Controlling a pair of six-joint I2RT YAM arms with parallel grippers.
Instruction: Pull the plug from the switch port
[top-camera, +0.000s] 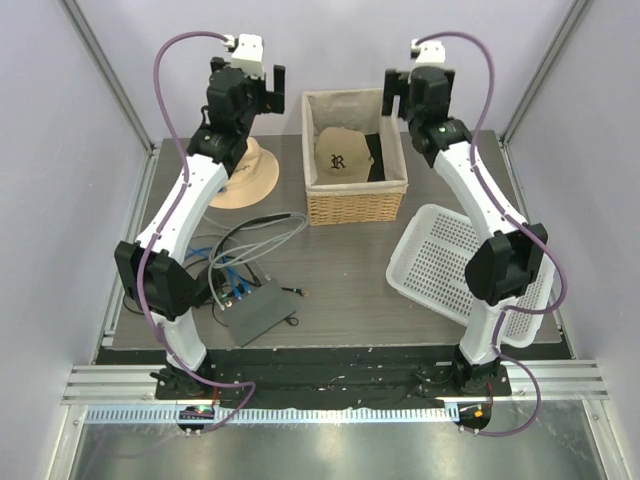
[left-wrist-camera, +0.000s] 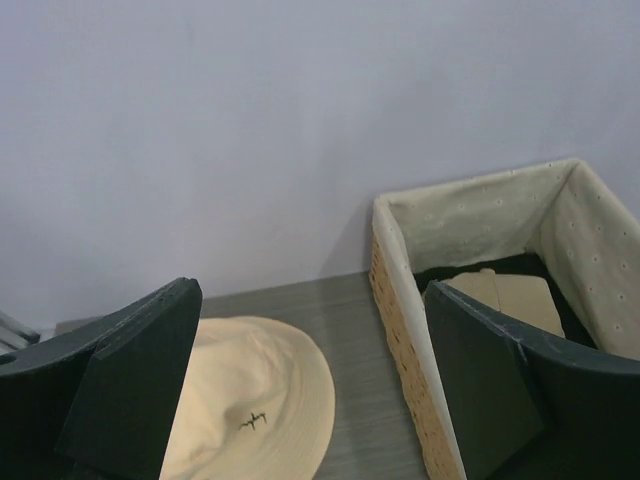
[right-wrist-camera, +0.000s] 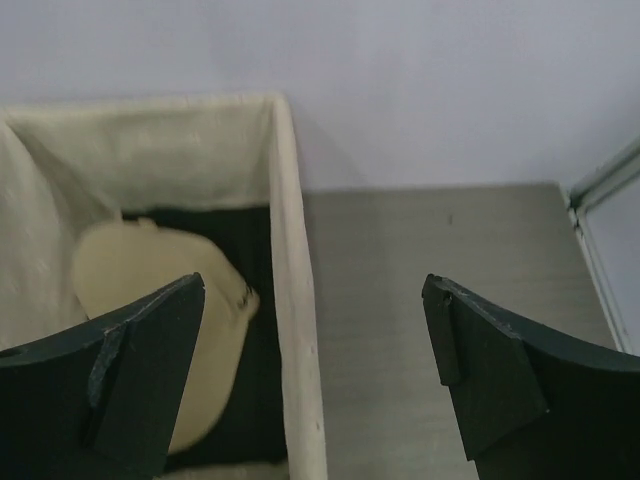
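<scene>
Find the switch (top-camera: 258, 310) lying flat at the near left of the table (top-camera: 350, 270), just beside the left arm's base (top-camera: 180, 375) and well apart from both hands. Note blue plugs (top-camera: 232, 290) seated along its far-left narrow edge, with grey cables (top-camera: 262, 232) looping off toward the far side. Expect a light, rigid box with a smooth case, likely to slide or lift under a tug on a cable; probably best to pin the flat top with one hand. Take the plug by its stiff body right at the port, not by the limp cable; reckon on a latch tab, too small to make out here. See the left hand (left-wrist-camera: 310, 300) spread wide and empty, high over a tan bucket hat (left-wrist-camera: 250, 390); likewise the right hand (right-wrist-camera: 312, 290), apart and holding nothing, above the lined wicker basket (right-wrist-camera: 295, 300) with a cap (right-wrist-camera: 140, 270) inside.
</scene>
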